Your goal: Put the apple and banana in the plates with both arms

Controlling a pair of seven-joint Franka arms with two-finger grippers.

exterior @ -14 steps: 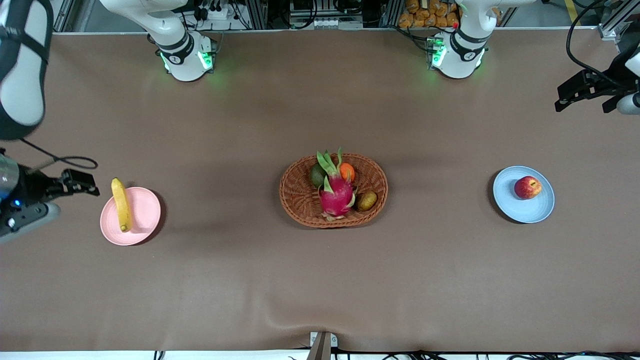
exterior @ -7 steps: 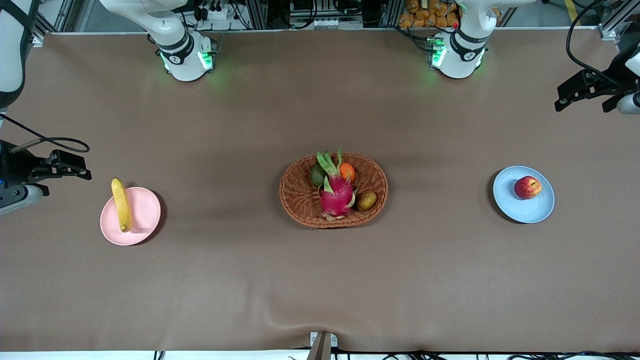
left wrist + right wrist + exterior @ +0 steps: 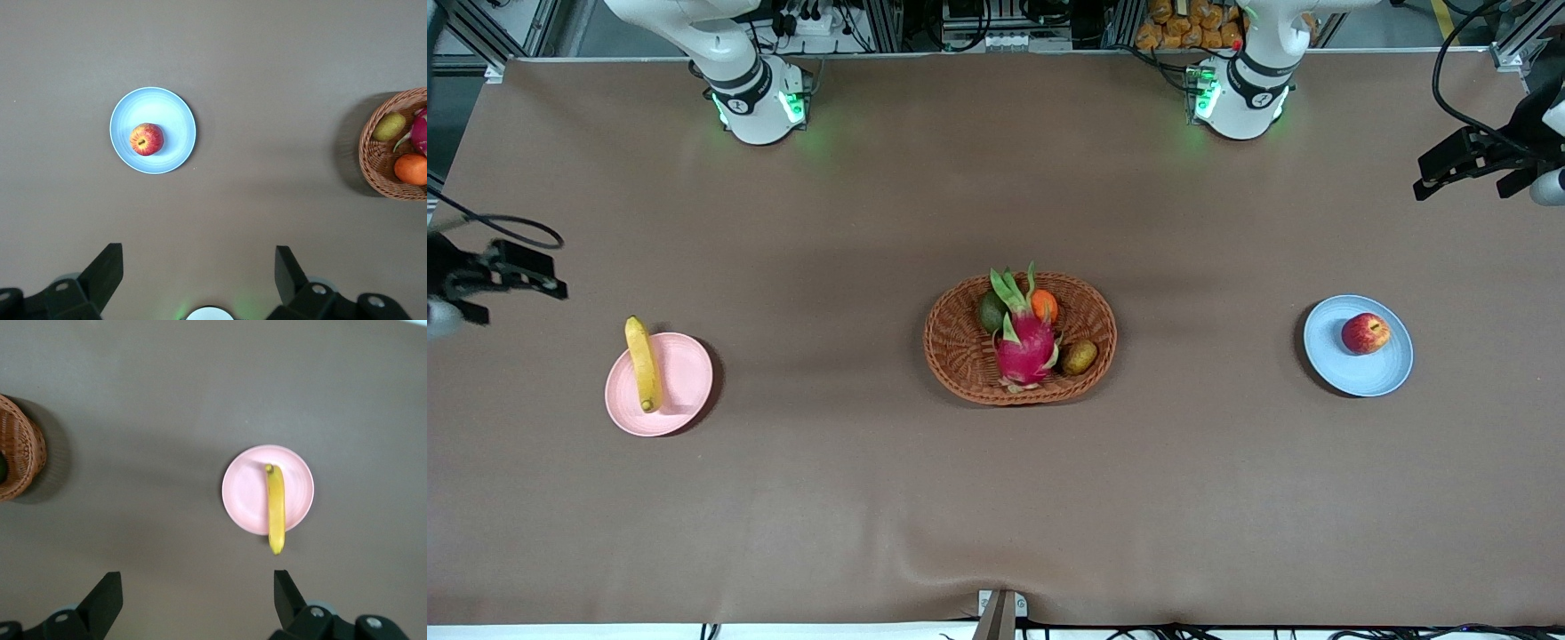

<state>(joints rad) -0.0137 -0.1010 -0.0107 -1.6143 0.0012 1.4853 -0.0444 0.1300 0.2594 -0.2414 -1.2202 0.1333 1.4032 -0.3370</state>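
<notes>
The yellow banana (image 3: 641, 363) lies across the pink plate (image 3: 685, 384) at the right arm's end of the table, one tip past the rim. The red apple (image 3: 1365, 333) sits in the blue plate (image 3: 1352, 372) at the left arm's end. My right gripper (image 3: 523, 272) hangs open and empty, high over the table's edge beside the pink plate. In its wrist view the right gripper (image 3: 198, 583) looks down on the banana (image 3: 275, 510) and plate (image 3: 243, 490). My left gripper (image 3: 1449, 173) is open and empty, high over its end. The left gripper (image 3: 198, 260) sees the apple (image 3: 146, 139) in the plate (image 3: 172, 110).
An oval wicker basket (image 3: 960, 373) stands mid-table holding a pink dragon fruit (image 3: 1024, 342), an orange fruit (image 3: 1044, 305), a green fruit (image 3: 992, 311) and a brown-green fruit (image 3: 1079, 356). Both arm bases stand along the table's edge farthest from the front camera.
The right arm has drawn up and away from the pink plate toward the table's edge. The left arm has barely shifted. Banana and apple stay in their plates.
</notes>
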